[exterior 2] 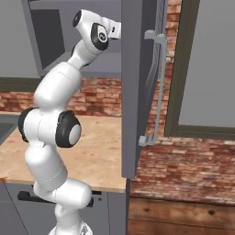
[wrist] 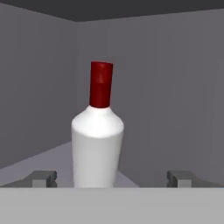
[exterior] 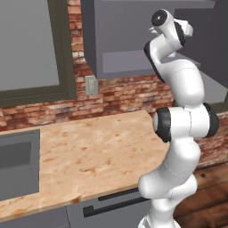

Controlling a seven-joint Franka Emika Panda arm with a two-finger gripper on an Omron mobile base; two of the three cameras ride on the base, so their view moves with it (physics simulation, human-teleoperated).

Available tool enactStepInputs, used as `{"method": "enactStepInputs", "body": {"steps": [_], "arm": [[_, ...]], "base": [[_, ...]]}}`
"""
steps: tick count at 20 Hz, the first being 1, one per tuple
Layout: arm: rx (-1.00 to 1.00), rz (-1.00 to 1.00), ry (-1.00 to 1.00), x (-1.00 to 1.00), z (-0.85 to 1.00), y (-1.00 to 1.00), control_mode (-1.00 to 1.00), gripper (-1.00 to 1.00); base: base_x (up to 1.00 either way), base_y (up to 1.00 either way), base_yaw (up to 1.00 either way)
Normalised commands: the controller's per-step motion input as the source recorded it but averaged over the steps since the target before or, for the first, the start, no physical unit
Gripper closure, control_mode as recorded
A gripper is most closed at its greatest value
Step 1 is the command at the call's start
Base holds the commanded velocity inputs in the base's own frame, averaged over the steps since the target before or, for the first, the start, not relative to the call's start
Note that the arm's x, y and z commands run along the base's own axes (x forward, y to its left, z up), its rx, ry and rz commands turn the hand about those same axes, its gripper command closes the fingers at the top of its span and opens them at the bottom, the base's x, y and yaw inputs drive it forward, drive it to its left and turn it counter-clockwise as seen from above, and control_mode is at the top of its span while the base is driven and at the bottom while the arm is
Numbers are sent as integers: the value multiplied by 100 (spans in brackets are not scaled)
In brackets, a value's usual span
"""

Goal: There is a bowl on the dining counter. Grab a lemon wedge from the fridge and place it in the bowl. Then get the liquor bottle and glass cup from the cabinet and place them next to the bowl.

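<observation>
The arm (exterior: pixel 180 133) is rising from its base beside the wood-grain counter (exterior: pixel 89 156) and is reaching up into the open grey cabinet (exterior: pixel 129 49) mounted on the brick wall (exterior: pixel 120 95). In the right base view the upper arm (exterior 2: pixel 59 87) is bending toward the cabinet's opened door (exterior 2: pixel 137 87), whose long silver handle (exterior 2: pixel 158 87) is running down its face, and the wrist is disappearing behind the door's edge. In the hand view the claw (wrist: pixel 112 178) is standing released, its two dark fingertips (wrist: pixel 41 178) spread wide apart at the bottom of the picture and gripping nothing. The liquor bottle (wrist: pixel 97 144) is standing upright on the cabinet's grey shelf (wrist: pixel 52 159), between the two fingertips as the camera sees it and somewhat nearer the left one, though it is lying farther in than the tips and is not touching either. Its white body is narrowing to a shoulder under the red cap (wrist: pixel 101 84). The cabinet's plain grey inner walls are closing around it at the back and on both sides. In the left base view a grey sink (exterior: pixel 18 162) is sitting in the counter at the far left, and a pale wall outlet (exterior: pixel 91 84) is showing on the brick above the counter.
</observation>
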Motion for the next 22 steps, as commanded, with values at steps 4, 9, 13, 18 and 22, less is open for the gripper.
{"method": "enactStepInputs", "body": {"steps": [4, 9, 13, 18, 22], "arm": [[0, -2, 0, 42, 0, -3, -100, -100], [0, -2, 0, 37, 0, -5, -100, -100], [0, -3, 0, 23, 0, -11, -100, -100], [0, -5, 0, 3, 0, -26, -100, -100], [0, -5, 0, 0, 0, -34, -100, -100]], "base": [[0, 0, 0], [0, 0, 0], [0, 0, 0], [0, 0, 0], [0, 0, 0]]}}
